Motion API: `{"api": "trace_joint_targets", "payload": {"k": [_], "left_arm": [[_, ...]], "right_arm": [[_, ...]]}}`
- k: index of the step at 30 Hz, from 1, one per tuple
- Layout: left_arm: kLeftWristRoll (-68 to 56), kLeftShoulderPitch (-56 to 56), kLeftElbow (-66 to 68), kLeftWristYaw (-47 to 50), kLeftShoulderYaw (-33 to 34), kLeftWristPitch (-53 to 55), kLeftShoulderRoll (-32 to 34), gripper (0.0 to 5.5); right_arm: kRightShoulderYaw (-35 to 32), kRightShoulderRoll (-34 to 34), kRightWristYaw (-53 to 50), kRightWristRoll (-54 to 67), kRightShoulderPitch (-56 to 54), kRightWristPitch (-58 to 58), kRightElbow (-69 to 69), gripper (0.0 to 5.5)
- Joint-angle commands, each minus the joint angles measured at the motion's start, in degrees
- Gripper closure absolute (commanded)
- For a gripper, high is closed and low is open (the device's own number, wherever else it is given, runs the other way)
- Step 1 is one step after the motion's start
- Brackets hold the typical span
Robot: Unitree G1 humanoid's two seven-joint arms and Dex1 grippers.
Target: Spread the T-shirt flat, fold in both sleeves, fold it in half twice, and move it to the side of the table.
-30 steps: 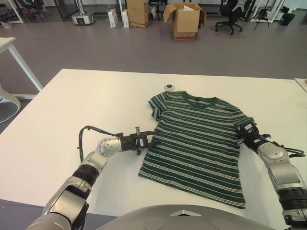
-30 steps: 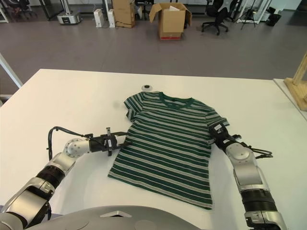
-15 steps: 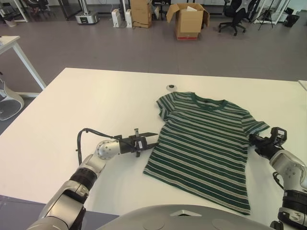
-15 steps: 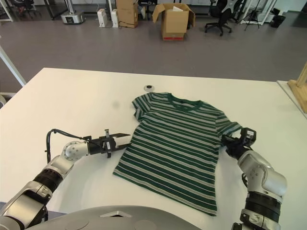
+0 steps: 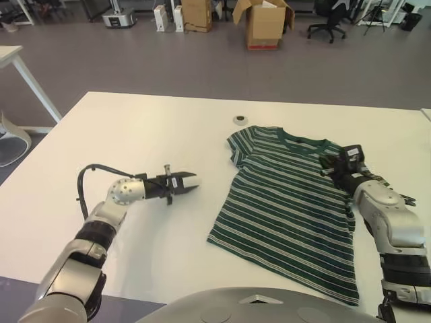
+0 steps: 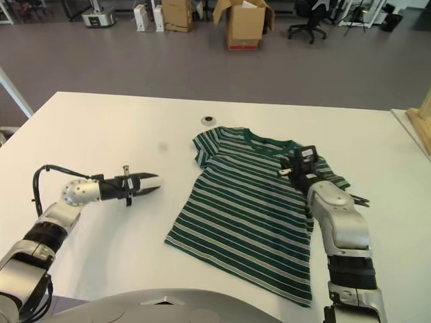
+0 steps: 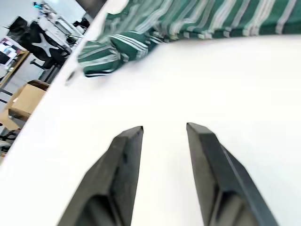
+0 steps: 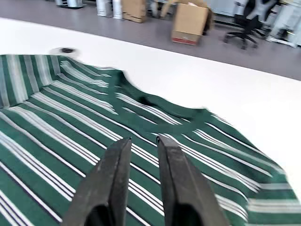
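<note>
The T-shirt (image 5: 289, 202) is of soft knitted cloth, matt, with small wrinkles. The table (image 5: 135, 134) has a smooth white top with a weak sheen. The fingers (image 7: 124, 179) of the left gripper (image 7: 164, 132) look like dark smooth plastic. The cardboard box (image 5: 264, 25) is matt brown.

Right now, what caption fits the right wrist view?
Right gripper, jaws narrowly apart, over the green-and-white striped T-shirt near its neckline.

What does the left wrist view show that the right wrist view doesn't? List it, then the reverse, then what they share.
Left wrist view: the left gripper, fingers apart over bare table, with a bunched sleeve beyond. Right wrist view: the right gripper over the fabric, close to the collar. Shared: the striped T-shirt and the white table.
</note>
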Motion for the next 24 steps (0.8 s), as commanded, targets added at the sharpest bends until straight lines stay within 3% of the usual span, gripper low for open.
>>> {"api": "trace_joint_targets", "payload": {"k": [1,9,16,21,24], "left_arm": [[-2.30,-7.67,-2.58,-1.81,1.73,1.78,-3.05,3.83],[-2.00,-12.71,-2.16,-1.96,3.56,1.60,-5.29,3.83],[-1.81,-13.05,-3.63,-2.42,3.84,1.98,-5.43,3.83],[-0.13,-10.62,-3.83,-1.70,3.41,2.00,-4.60,3.83],[2.81,-8.40,1.63,-0.40,2.04,0.69,-4.97,3.83]], "right_arm": [[3.64,2.69,1.46,-2.57,-4.70,-4.17,8.74,4.49],[15.25,6.65,10.93,-8.47,-15.28,-4.15,34.08,4.49],[20.14,10.16,22.07,-6.50,-16.64,-5.34,30.07,4.49],[17.44,10.11,19.34,-7.12,-16.49,-6.12,30.20,4.49],[10.95,11.54,17.17,-2.03,-16.58,-3.68,25.11,4.49]]}}
